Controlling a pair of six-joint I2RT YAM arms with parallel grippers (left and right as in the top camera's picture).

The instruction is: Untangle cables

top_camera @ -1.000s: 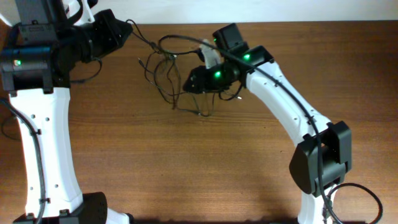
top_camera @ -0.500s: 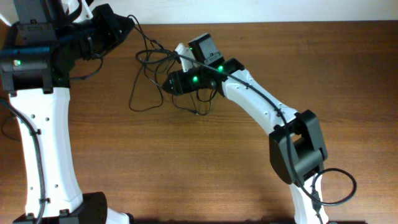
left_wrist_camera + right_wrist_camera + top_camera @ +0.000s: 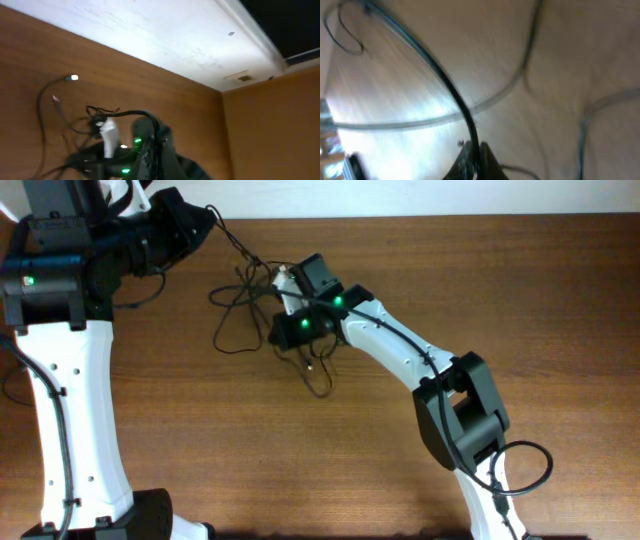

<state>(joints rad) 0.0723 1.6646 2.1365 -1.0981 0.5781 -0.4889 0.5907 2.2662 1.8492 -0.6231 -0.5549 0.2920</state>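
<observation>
The cables (image 3: 240, 300) form a loose black tangle on the wooden table, near the back edge. My left gripper (image 3: 208, 220) is raised at the back left, shut on cable strands that run taut down to the tangle. In the left wrist view its fingers (image 3: 152, 160) are pressed together, and a small plug (image 3: 74, 77) lies farther out. My right gripper (image 3: 278, 332) is at the tangle's right side. In the right wrist view it (image 3: 472, 160) is shut on a black cable (image 3: 435, 70) that passes between the fingers.
The table's back edge and a white wall (image 3: 150, 35) lie just behind the tangle. The right arm (image 3: 400, 360) stretches diagonally across the middle of the table. A loose cable loop (image 3: 320, 380) trails toward the front.
My right gripper has moved left into the tangle and shut on a cable. The loops have shifted and bunched leftward. The left arm has not moved.
</observation>
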